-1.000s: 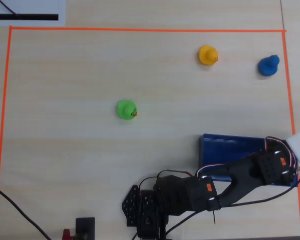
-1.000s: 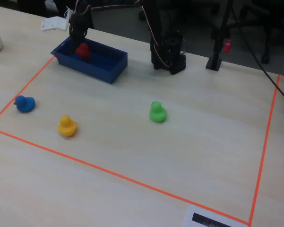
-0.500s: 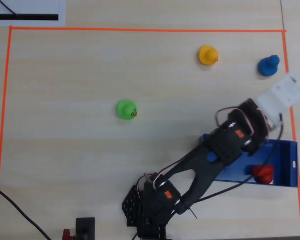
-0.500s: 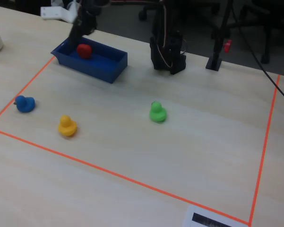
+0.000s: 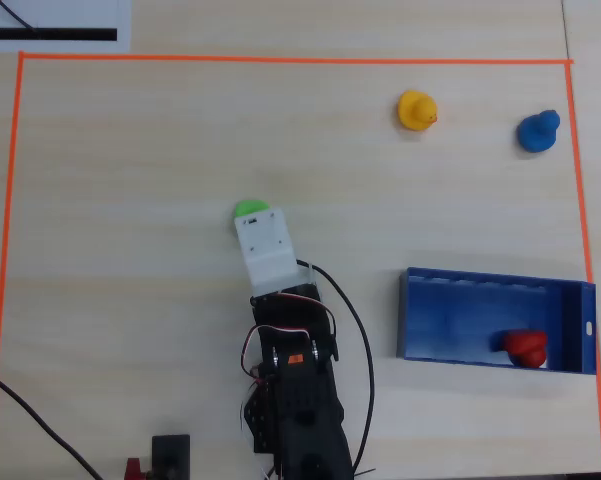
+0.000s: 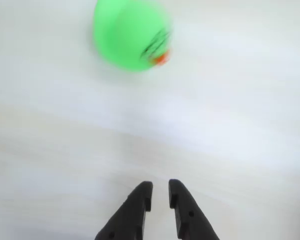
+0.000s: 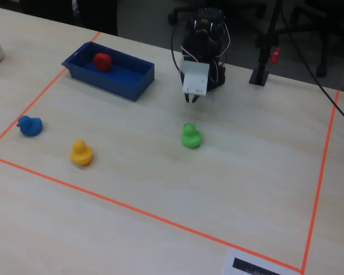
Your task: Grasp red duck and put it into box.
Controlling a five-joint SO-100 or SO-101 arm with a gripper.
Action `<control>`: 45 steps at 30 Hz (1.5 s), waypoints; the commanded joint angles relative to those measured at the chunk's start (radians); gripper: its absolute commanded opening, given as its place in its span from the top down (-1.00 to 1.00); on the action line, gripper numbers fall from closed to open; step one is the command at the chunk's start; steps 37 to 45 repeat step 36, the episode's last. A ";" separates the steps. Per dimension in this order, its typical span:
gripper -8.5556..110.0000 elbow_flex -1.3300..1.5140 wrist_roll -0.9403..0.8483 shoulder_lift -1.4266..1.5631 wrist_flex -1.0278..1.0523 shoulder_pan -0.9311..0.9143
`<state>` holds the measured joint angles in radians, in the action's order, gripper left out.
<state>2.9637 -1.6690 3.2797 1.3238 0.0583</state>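
The red duck (image 5: 525,347) lies inside the dark blue box (image 5: 480,278), in its lower right corner in the overhead view. In the fixed view the duck (image 7: 102,61) sits at the far end of the box (image 7: 126,86). My gripper (image 6: 159,184) is pulled back near the arm's base, well away from the box, and hangs over bare table in the fixed view (image 7: 190,99). Its jaws stand almost together with a narrow gap and hold nothing. In the overhead view the fingertips are hidden under the white wrist mount (image 5: 265,245).
A green duck (image 6: 131,35) sits on the table just ahead of the gripper (image 7: 190,136). A yellow duck (image 5: 417,110) and a small blue duck (image 5: 538,131) stand further off. Orange tape (image 5: 280,59) frames the work area.
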 commanded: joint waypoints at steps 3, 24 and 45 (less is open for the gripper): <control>0.85 0.103 -0.008 0.031 0.015 -0.009; 0.83 0.147 0.054 0.032 0.021 -0.083; 0.83 0.147 0.054 0.032 0.021 -0.083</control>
